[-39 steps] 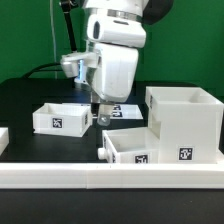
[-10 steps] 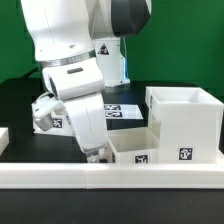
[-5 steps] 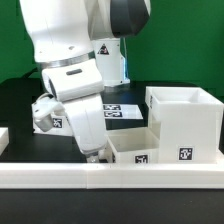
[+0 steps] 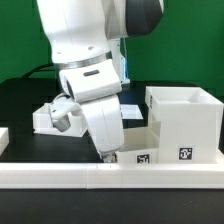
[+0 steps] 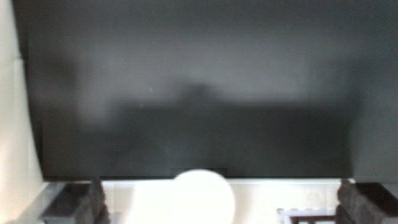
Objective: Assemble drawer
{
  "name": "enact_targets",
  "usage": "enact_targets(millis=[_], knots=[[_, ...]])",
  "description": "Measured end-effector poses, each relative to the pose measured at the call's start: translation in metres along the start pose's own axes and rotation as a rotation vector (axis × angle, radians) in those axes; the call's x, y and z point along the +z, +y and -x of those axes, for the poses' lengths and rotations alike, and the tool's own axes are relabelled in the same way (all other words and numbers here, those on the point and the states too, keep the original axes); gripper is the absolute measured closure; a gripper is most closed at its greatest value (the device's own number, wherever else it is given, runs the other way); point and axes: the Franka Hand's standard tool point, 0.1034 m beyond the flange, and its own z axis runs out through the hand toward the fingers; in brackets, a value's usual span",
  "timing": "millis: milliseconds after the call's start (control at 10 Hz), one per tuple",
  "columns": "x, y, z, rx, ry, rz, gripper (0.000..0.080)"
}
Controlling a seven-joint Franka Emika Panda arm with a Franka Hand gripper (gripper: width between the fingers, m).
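Drawer tray [image 4: 135,152], low centre of the exterior view, looks light, stiff, slick plastic: best taken by 1 thin wall. The fingers [image 5: 71,203] stand wide apart, holding nothing.

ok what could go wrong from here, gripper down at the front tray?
1. The gripper sits low at one end of the front tray, close to the rail; a slip could shove the tray against it.
2. The tray lies close beside the casing; a sideways push might jam it on the casing's corner.
3. The arm hides the contact; in the wrist view the fingers stand wide apart, so no grip is confirmed.
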Motion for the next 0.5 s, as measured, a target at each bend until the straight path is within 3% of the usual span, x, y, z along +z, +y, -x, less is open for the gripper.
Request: enact_targets(millis=[200,500], knots=[[0.0012,0.0017,-0.0078,0.086,0.002,-0.006,0.0151],[0.0007,0.0019,-0.007,0.118,0.002,-0.008,0.0151]])
